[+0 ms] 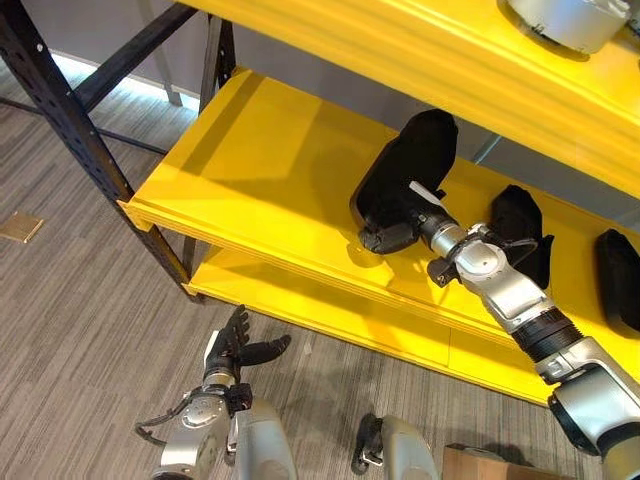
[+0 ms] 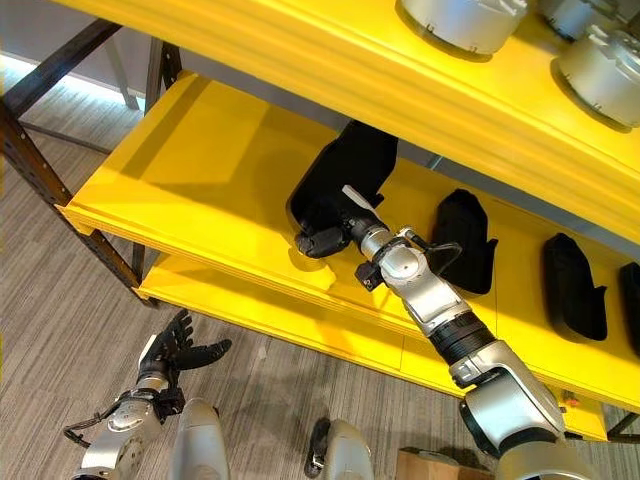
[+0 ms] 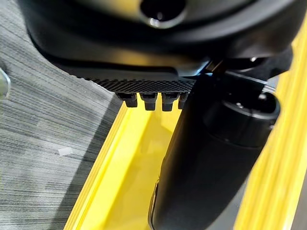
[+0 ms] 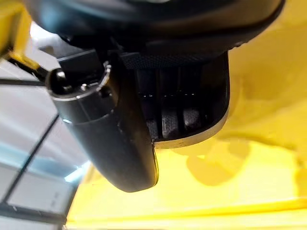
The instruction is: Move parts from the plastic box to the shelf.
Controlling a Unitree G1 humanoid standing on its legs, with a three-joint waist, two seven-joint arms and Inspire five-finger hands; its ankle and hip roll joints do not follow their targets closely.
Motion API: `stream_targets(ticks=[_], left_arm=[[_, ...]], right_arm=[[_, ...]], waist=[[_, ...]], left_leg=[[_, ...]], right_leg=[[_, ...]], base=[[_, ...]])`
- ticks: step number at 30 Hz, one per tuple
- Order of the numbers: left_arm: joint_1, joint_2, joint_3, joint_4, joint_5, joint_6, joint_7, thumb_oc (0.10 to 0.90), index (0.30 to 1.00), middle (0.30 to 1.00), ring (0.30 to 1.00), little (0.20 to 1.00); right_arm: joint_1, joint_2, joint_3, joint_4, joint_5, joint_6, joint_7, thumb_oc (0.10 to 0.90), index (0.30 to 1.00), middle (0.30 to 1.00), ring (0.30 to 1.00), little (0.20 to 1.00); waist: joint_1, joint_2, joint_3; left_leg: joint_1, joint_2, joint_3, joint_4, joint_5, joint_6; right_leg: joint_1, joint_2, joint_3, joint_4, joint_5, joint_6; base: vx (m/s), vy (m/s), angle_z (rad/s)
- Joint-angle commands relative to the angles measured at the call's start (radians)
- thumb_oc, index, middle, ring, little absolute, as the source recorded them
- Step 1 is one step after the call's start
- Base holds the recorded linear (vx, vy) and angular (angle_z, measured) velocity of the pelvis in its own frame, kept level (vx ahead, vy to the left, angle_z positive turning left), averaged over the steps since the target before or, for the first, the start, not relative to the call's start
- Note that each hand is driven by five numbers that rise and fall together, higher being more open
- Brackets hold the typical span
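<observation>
A large black part (image 1: 412,160) is held tilted above the middle level of the yellow shelf (image 1: 250,160). My right hand (image 1: 392,236) is shut on its near end, reaching in from the right. In the right wrist view the thumb (image 4: 120,143) and curled fingers (image 4: 168,117) clamp the part's rim over the yellow board. My left hand (image 1: 238,348) hangs low over the grey floor in front of the shelf, open with fingers spread and holding nothing.
Three more black parts (image 1: 520,235) (image 1: 618,280) lie to the right on the same level. Silver round parts (image 2: 460,20) sit on the level above. A black shelf post (image 1: 60,120) stands at the left. A brown box corner (image 1: 480,465) shows below.
</observation>
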Motion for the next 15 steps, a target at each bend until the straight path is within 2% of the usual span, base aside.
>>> stream_targets(ticks=[1, 7, 15], left_arm=[[-0.050, 0.056, -0.037, -0.110, -0.036, -0.080, -0.024, 0.900, 1.000, 1.000, 1.000, 1.000], [-0.050, 0.060, -0.043, -0.114, -0.049, -0.084, -0.044, 0.900, 1.000, 1.000, 1.000, 1.000], [-0.063, 0.058, -0.046, -0.116, -0.060, -0.097, -0.047, 0.900, 1.000, 1.000, 1.000, 1.000]], right_arm=[[-0.091, -0.103, -0.030, -0.111, 0.058, -0.120, -0.003, 0.400, 0.300, 0.300, 0.300, 0.300], [-0.104, -0.159, 0.023, -0.112, 0.116, -0.121, 0.056, 0.400, 0.300, 0.300, 0.300, 0.300], [-0.101, -0.201, 0.051, -0.125, 0.120, -0.127, 0.089, 0.400, 0.300, 0.300, 0.300, 0.300]], waist=[[0.025, -0.019, -0.050], [0.024, -0.016, -0.049], [0.027, -0.020, -0.042]], left_leg=[[0.024, 0.034, -0.022, -0.005, 0.003, 0.024], [0.011, 0.035, -0.033, -0.009, 0.013, 0.022], [-0.012, 0.032, -0.042, -0.016, 0.025, 0.020]], right_leg=[[0.052, -0.021, 0.019, 0.032, -0.019, -0.023], [0.046, -0.024, 0.009, 0.036, -0.022, -0.025], [0.041, -0.025, -0.008, 0.024, -0.013, -0.021]], base=[[0.00, -0.038, 0.04], [0.00, -0.010, 0.01], [0.00, -0.013, 0.03]])
